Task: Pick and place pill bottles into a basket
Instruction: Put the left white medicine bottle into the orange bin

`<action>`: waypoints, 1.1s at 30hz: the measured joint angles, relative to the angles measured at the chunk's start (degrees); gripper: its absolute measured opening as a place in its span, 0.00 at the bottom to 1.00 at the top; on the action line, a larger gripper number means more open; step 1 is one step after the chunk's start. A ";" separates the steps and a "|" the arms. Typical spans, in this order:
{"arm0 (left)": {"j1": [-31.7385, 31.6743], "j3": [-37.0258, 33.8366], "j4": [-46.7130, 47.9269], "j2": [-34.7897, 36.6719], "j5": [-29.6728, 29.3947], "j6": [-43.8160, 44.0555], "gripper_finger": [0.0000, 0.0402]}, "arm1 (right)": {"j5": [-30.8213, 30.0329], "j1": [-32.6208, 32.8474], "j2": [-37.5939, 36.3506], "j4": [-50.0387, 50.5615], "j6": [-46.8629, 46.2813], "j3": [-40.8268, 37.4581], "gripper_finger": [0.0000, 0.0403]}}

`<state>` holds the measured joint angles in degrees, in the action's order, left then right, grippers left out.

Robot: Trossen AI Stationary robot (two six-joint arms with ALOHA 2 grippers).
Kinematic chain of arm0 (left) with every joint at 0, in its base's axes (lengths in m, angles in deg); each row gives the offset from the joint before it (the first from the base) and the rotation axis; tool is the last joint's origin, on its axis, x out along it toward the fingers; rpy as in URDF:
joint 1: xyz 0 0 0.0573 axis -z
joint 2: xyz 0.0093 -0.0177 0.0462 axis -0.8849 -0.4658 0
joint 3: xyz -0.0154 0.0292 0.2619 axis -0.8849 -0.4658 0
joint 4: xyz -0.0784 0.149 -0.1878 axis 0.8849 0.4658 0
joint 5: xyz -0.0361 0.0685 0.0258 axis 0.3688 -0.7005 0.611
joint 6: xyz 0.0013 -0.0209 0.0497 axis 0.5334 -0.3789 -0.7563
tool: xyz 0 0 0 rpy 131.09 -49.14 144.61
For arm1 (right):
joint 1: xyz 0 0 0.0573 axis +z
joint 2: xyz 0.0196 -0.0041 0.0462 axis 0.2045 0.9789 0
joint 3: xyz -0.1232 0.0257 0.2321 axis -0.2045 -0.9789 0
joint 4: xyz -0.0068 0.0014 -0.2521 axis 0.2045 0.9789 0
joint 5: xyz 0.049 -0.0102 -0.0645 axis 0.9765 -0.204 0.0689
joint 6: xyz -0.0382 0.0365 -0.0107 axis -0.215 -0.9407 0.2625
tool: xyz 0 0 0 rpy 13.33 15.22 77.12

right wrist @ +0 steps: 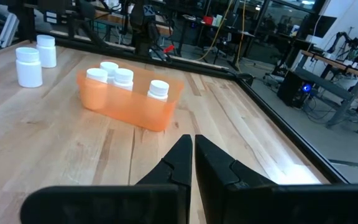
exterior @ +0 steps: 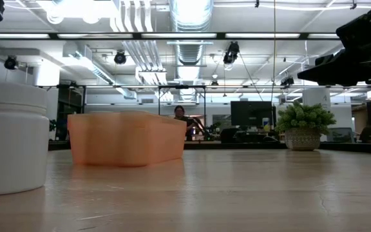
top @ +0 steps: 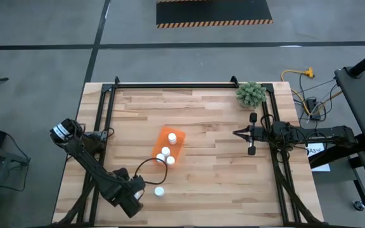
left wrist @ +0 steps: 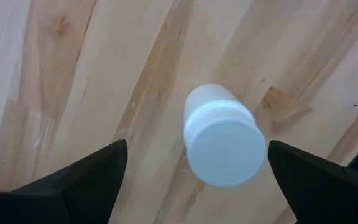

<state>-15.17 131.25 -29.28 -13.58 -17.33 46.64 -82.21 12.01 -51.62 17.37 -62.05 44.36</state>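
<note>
The orange basket (top: 177, 135) (right wrist: 129, 102) (exterior: 127, 138) sits mid-table with several white-capped pill bottles (right wrist: 123, 76) standing in it. Two more pill bottles (right wrist: 28, 65) (right wrist: 46, 50) stand upright on the wood toward the near edge. One of them (top: 159, 191) shows just right of my left gripper (top: 135, 193). That gripper points down and is open; a bottle (left wrist: 222, 134) stands below, between its fingers (left wrist: 86, 180), untouched. My right gripper (right wrist: 193, 155) (top: 236, 133) waits shut at the table's right side, held level.
A green plant (top: 251, 94) (exterior: 304, 125) stands at the far right corner. Black frame rails (top: 170, 84) run along the far and side edges. A bottle (exterior: 13, 138) looms close in the low view. A person (exterior: 180, 113) shows far behind the table.
</note>
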 joint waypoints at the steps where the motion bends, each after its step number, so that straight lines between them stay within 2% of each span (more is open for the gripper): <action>1: 0.00 -0.23 0.00 0.00 0.00 0.00 0.92 | 0.00 0.00 0.00 0.00 0.00 0.00 0.02; 5: 0.00 -0.57 -0.06 0.02 -0.01 -0.02 0.90 | 0.00 0.00 -0.01 0.00 0.00 0.00 0.02; 8: 0.00 -0.60 -0.35 0.02 -0.02 -0.24 0.83 | -0.01 -0.02 -0.01 0.00 0.00 0.00 0.02; 18: -0.09 -0.62 -3.93 0.03 -0.11 -2.91 0.41 | 0.00 0.00 0.00 0.00 0.00 0.00 0.02; 20: -0.09 -0.62 -3.98 0.09 -0.16 -3.41 0.35 | 0.00 0.00 0.00 0.00 0.00 -0.01 0.02; 28: -0.55 -0.09 -2.85 0.37 -1.00 -6.46 0.35 | 0.00 0.00 -0.02 0.00 0.00 0.00 0.02; 33: -1.93 0.24 0.44 3.26 -1.88 -8.34 0.35 | -0.01 -0.02 0.00 0.00 0.00 0.00 0.02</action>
<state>-17.10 131.48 -28.83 -10.32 -19.21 38.30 -82.22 11.99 -51.61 17.37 -62.06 44.36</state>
